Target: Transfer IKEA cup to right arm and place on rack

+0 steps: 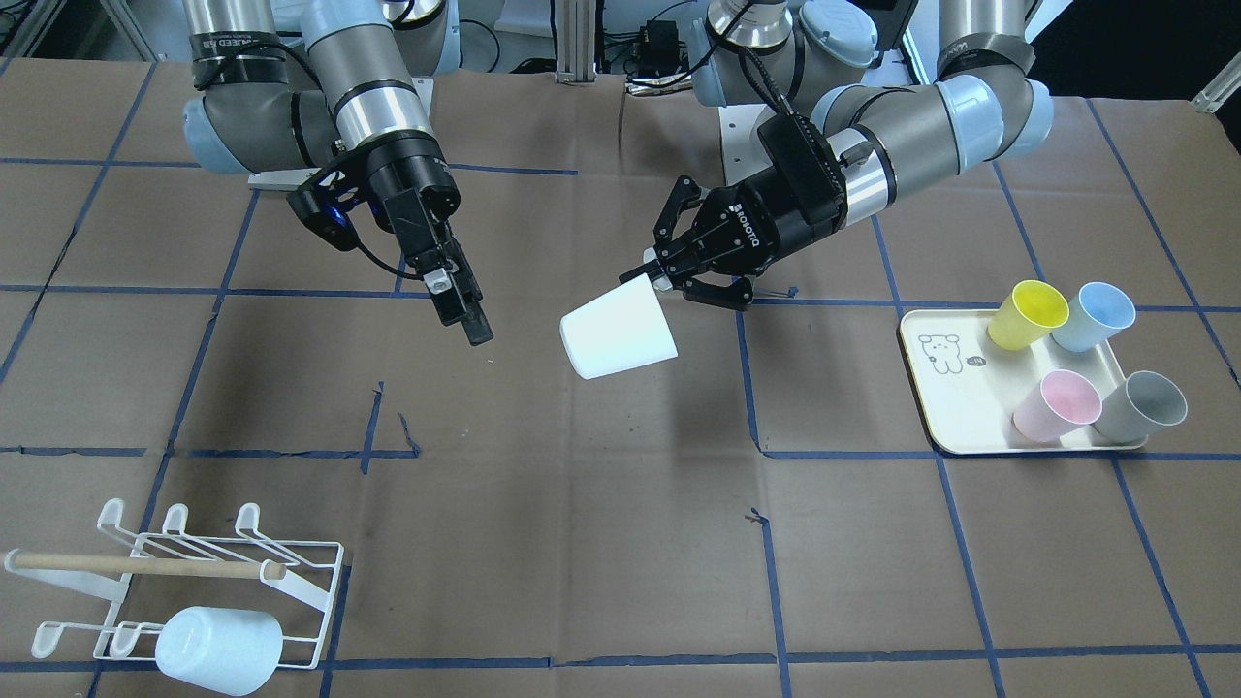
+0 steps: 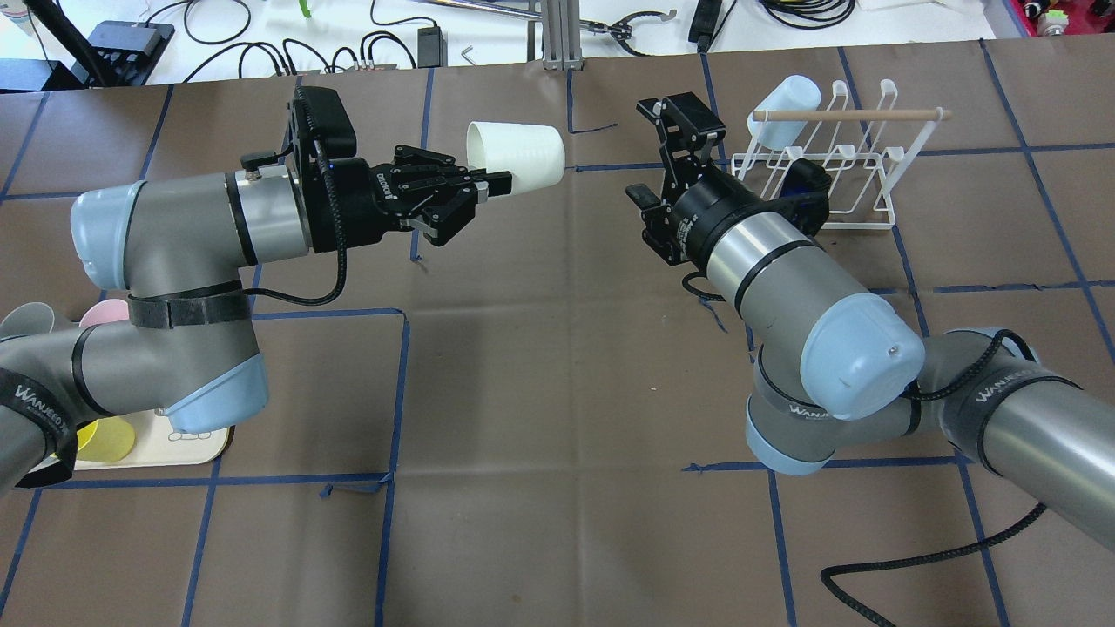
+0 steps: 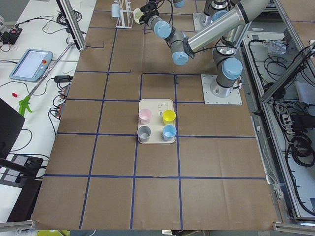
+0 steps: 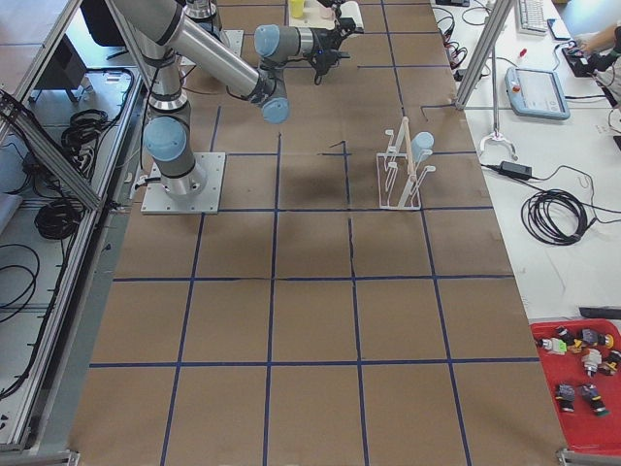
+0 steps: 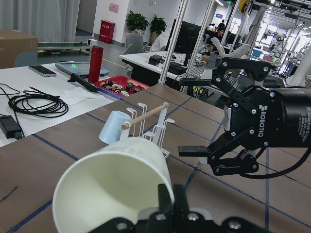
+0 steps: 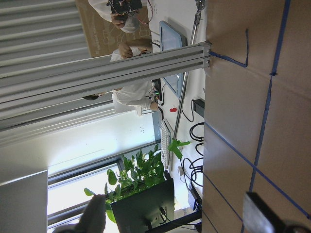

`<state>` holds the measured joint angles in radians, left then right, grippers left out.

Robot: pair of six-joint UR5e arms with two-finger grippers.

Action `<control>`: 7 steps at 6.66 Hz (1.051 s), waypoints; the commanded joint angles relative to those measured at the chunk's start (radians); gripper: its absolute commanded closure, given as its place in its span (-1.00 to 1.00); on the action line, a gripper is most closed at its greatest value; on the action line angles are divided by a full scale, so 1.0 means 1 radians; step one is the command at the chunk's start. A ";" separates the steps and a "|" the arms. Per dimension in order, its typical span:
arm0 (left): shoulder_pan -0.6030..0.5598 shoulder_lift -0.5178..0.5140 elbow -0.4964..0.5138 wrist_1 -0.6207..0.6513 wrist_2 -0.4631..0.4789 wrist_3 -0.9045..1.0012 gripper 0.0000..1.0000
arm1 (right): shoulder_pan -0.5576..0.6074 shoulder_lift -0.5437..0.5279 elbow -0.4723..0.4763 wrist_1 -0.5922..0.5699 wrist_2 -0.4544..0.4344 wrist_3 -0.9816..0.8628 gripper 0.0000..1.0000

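My left gripper [image 2: 492,185] is shut on the rim of a white IKEA cup [image 2: 516,153], holding it on its side above the table's middle; the cup also shows in the front view [image 1: 619,330] and the left wrist view [image 5: 112,189]. My right gripper [image 2: 649,148] is open and empty, a short way from the cup and facing it, apart from it. It shows open in the left wrist view [image 5: 194,116] too. The white wire rack [image 2: 827,157] with a wooden dowel stands behind the right gripper, with a pale blue cup [image 2: 782,111] on one prong.
A cream tray [image 1: 960,407] with a bear drawing holds yellow [image 1: 1028,313], blue [image 1: 1094,315], pink [image 1: 1057,405] and grey [image 1: 1142,405] cups, on my left side. Blue tape lines cross the brown table. Cables and tools lie beyond the far edge.
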<state>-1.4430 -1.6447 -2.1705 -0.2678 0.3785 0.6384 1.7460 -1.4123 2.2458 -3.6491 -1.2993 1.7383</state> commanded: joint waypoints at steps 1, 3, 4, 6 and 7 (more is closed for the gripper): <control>-0.005 -0.001 -0.006 0.009 -0.001 0.000 1.00 | 0.053 -0.005 0.000 0.067 -0.008 0.018 -0.99; -0.005 0.003 -0.009 0.009 -0.001 -0.003 1.00 | 0.070 -0.011 -0.012 0.127 -0.011 0.020 -0.99; -0.005 0.005 -0.009 0.009 -0.001 -0.003 1.00 | 0.073 -0.011 -0.034 0.147 -0.009 0.020 -0.99; -0.005 0.003 -0.009 0.009 -0.001 -0.003 1.00 | 0.098 -0.010 -0.081 0.219 -0.011 0.048 -0.99; -0.005 0.003 -0.009 0.009 -0.001 -0.003 1.00 | 0.110 -0.010 -0.086 0.224 -0.011 0.075 -0.99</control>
<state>-1.4481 -1.6412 -2.1797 -0.2593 0.3773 0.6351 1.8415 -1.4226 2.1704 -3.4394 -1.3096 1.7849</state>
